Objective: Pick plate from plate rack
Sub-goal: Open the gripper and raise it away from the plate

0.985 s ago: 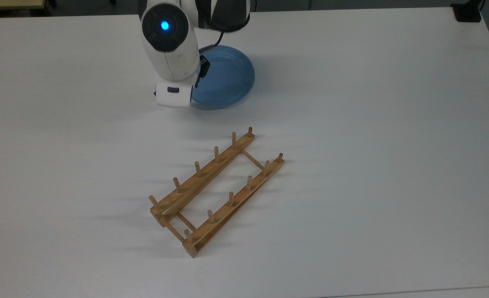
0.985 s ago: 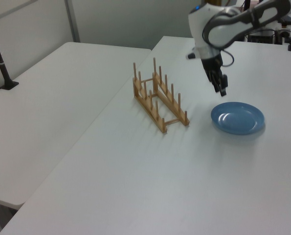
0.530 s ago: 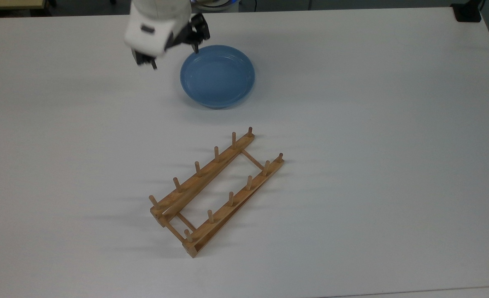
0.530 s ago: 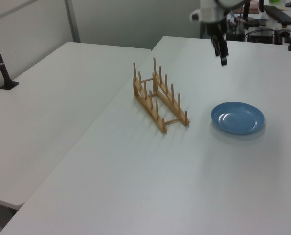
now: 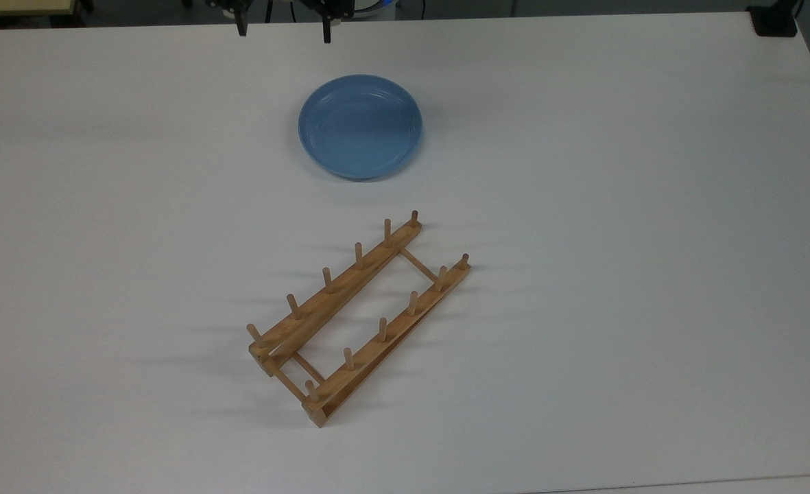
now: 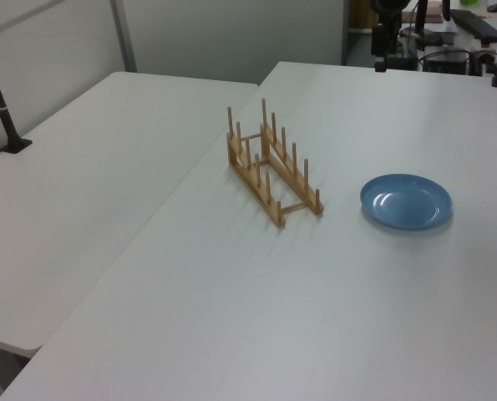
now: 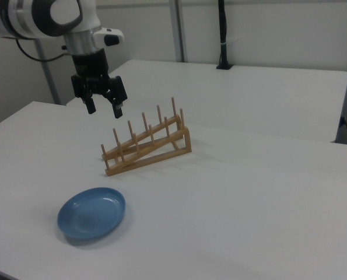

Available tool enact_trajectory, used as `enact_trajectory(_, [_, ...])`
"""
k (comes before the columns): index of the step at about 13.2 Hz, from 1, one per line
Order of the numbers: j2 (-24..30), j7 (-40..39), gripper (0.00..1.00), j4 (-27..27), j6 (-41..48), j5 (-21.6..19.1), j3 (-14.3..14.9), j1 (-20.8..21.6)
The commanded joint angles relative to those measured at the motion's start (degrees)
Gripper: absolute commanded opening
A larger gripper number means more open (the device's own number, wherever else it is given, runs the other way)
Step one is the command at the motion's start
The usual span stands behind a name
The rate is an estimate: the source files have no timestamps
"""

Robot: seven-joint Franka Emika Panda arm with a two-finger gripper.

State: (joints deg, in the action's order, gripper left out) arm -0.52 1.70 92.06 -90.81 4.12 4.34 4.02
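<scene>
Plate (image 5: 361, 127) flat on the bench (image 5: 617, 206), well apart from the bare plate rack (image 5: 358, 318), and the hand (image 7: 104, 107) hangs high, fingers spread, empty; best it climbs straight and clear, I'd say, disturbing nothing below.

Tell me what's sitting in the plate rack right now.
Nothing: the plate rack has every slot between its pegs bare, with white table showing between the rails. The plate lies flat on the table, apart from the rack. No slot is hidden.
</scene>
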Motion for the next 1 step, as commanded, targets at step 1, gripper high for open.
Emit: enact_trajectory(1, [2.36, 2.78, 1.0, 0.92, 2.04, 0.01, 0.4, -0.41])
